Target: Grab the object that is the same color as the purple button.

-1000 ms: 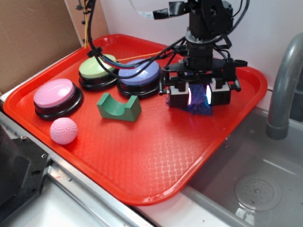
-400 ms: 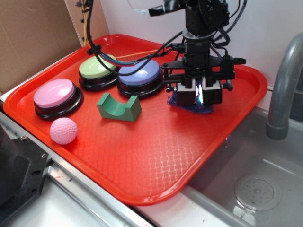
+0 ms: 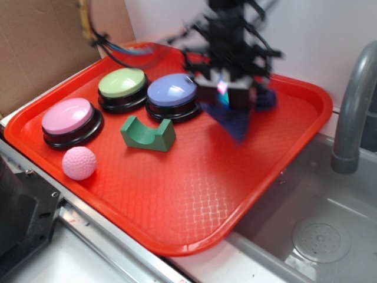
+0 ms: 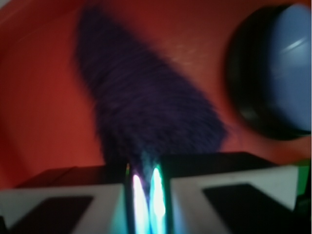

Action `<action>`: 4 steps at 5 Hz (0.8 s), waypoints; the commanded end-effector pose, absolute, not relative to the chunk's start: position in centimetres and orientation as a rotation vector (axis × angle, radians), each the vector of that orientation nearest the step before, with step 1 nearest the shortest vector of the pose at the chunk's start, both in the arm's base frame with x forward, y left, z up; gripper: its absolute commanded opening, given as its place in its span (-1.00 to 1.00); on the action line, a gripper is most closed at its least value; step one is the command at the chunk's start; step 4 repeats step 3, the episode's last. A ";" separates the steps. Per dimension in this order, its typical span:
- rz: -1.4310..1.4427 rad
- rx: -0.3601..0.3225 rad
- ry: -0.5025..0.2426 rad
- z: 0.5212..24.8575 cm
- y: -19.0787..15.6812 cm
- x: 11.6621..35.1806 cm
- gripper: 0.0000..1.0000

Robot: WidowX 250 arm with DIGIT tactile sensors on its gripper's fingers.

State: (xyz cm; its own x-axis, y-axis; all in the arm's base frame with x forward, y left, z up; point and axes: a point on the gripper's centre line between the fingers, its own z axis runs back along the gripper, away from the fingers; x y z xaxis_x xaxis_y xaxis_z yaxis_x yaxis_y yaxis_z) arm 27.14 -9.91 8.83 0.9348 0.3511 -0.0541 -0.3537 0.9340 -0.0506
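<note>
Since a second ago the rag (image 3: 237, 122) has been lifted off the tray (image 3: 177, 194) and now hangs, blurred, from the gripper (image 3: 224, 89), which has been raised and shifted left. In the wrist view the rag (image 4: 146, 112) is seen pinched between jaws closed nearly together, dangling above the tray just beside the purple button (image 3: 172, 91). The grasp appears made; the lift is in hand. Next, a steady hold is judged to be needed so the limp cloth is not dropped.
</note>
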 end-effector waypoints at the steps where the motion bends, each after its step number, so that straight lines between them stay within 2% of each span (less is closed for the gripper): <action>1: 0.219 -0.137 -0.099 15.2 -4.6 21.8 -1.00; 2: 0.205 -0.167 -0.136 16.3 -3.1 18.9 -1.00; 3: 0.166 -0.167 -0.149 16.6 -3.5 17.7 -1.00; 4: 0.166 -0.167 -0.149 16.6 -3.5 17.7 -1.00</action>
